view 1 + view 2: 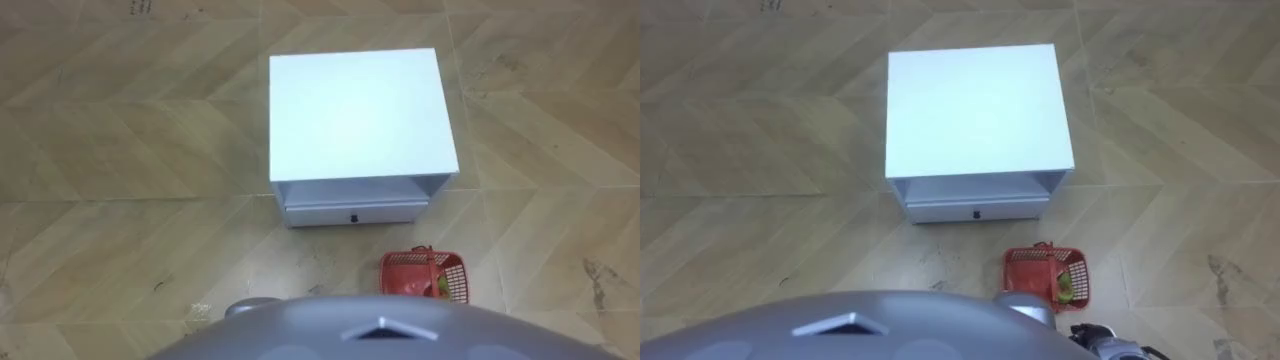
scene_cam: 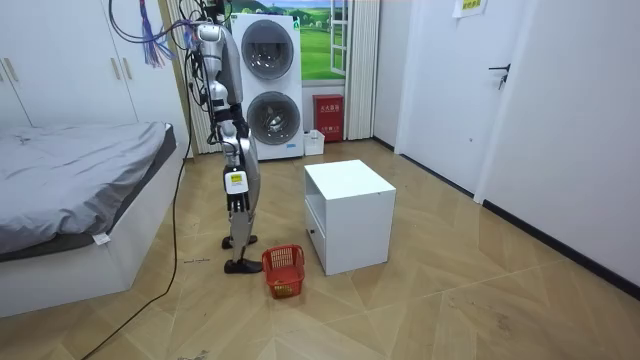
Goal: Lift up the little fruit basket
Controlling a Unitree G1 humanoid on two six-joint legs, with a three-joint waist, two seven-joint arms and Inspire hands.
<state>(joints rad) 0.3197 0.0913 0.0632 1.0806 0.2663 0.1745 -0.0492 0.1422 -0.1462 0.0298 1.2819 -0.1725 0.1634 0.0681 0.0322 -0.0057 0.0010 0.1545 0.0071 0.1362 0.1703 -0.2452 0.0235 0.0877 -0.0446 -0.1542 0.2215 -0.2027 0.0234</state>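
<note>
The robot stands upright between a bed (image 2: 80, 170) and a white cabinet (image 1: 355, 115), facing its 1 drawer (image 1: 352, 213). The red fruit basket (image 1: 422, 274) sits on the floor just right of the drawer, near the robot's feet, untouched. The right hand (image 2: 238, 198) hangs at its side, fully open.

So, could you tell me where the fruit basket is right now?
In the left eye view the fruit basket stands on the wooden floor, ahead of the robot and to its right, just short of the white cabinet and its drawer side.
</note>
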